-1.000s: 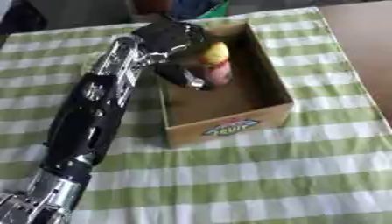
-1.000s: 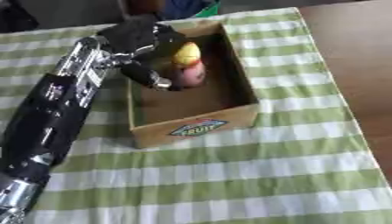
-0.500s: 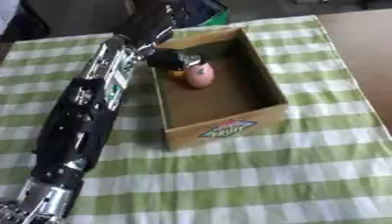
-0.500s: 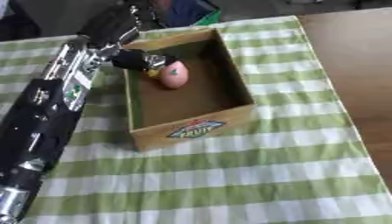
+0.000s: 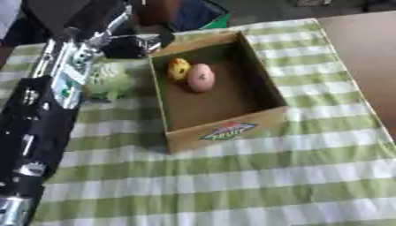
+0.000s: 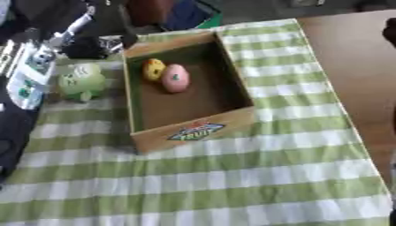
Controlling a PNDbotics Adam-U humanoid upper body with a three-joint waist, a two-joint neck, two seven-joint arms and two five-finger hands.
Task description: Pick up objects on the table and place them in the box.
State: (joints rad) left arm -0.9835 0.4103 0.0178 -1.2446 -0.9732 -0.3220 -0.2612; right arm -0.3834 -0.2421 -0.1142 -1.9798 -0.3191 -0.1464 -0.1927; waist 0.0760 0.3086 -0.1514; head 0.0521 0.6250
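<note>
Box holds two items; left hand state unreadable.
I see pink egg [image 5: 201,77] and yellow piece [image 5: 179,68] in box [image 5: 224,130]; the green toy [image 6: 82,81], clear in the right eye, seems partly arm-hidden in the left; I cannot tell left hand's [image 5: 131,45] fingers.

Open cardboard box [image 5: 232,128] holds a yellow piece [image 5: 179,69] touching a pink one [image 5: 201,77]; pale green object [image 6: 82,81] lies just left.
</note>
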